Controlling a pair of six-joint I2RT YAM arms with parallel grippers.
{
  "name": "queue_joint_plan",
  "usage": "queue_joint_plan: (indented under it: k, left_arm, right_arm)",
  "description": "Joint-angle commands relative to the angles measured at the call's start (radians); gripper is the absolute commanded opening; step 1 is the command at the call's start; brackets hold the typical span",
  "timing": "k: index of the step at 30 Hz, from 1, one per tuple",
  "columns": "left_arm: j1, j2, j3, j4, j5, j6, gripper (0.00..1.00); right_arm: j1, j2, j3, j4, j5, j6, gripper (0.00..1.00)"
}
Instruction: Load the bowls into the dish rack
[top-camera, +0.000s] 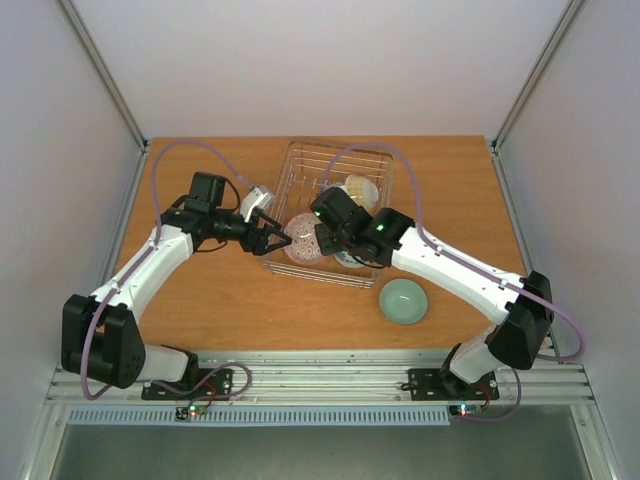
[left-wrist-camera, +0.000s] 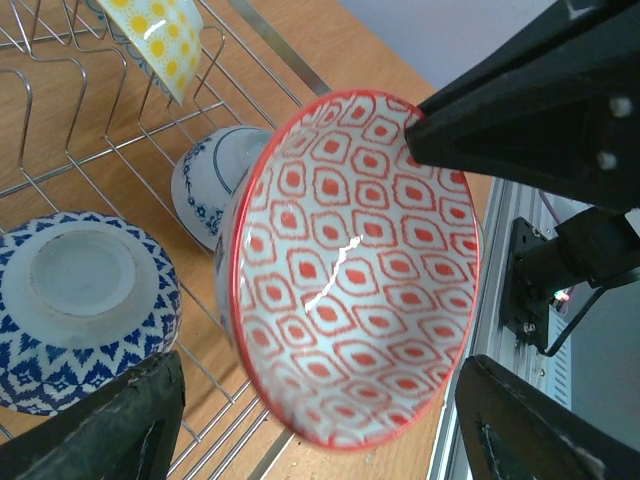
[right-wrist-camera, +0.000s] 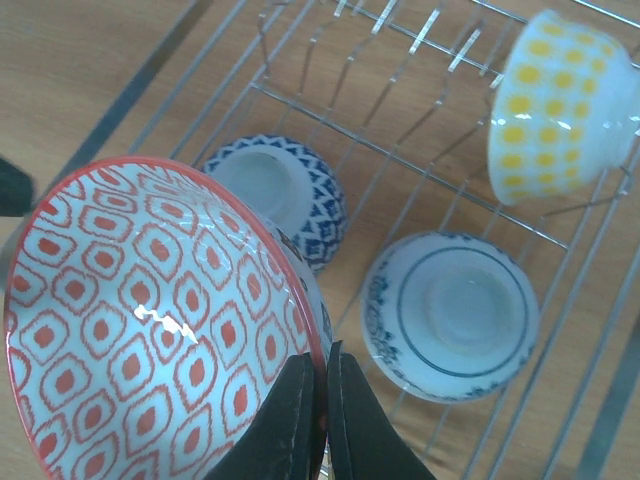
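The red-patterned bowl (top-camera: 303, 238) is held tilted on edge over the near left corner of the wire dish rack (top-camera: 300, 150). My right gripper (right-wrist-camera: 325, 400) is shut on its rim (right-wrist-camera: 150, 320); in the top view that gripper (top-camera: 325, 235) is over the rack. My left gripper (top-camera: 272, 238) is open, its fingers (left-wrist-camera: 110, 425) wide on either side of the red bowl (left-wrist-camera: 355, 270) without touching it. In the rack lie a dark blue bowl (right-wrist-camera: 275, 195) and a blue-ringed white bowl (right-wrist-camera: 450, 315), both upside down, and a yellow-dotted bowl (right-wrist-camera: 560, 100) on its side.
A pale green bowl (top-camera: 403, 301) sits upright on the table to the near right of the rack, beside my right arm. The rack's upright prongs (right-wrist-camera: 330, 120) stand behind the bowls. Both arms meet over the rack's near left side.
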Motion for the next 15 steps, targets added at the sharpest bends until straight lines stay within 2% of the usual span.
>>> queue_joint_plan:
  k: [1,7,8,9,11,13,15]
  left_arm:
    - [-0.005,0.009,0.027,-0.006,0.012,0.026,0.75]
    - [-0.009,0.015,0.023,0.006,-0.022,0.020,0.74]
    - [-0.008,0.013,0.023,0.007,-0.023,0.020,0.71]
    - [-0.010,0.013,0.023,0.007,-0.023,0.020,0.65]
    - [-0.012,0.016,0.024,0.002,-0.017,0.024,0.33]
    - [-0.012,0.018,0.027,0.000,-0.022,0.026,0.11]
    - [-0.012,0.019,0.026,0.000,-0.025,0.026,0.02]
  right_arm:
    - [0.061,0.013,0.084,0.049,0.056,-0.040,0.01]
    - [0.110,0.016,0.112,0.045,0.099,-0.052,0.01]
    - [0.114,0.014,0.114,0.045,0.106,-0.054,0.01]
    - [0.117,0.013,0.115,0.045,0.111,-0.055,0.01]
    - [0.120,0.006,0.113,0.047,0.123,-0.058,0.01]
    - [0.121,0.000,0.110,0.050,0.131,-0.059,0.01]
    - [0.122,-0.005,0.106,0.053,0.135,-0.061,0.01]
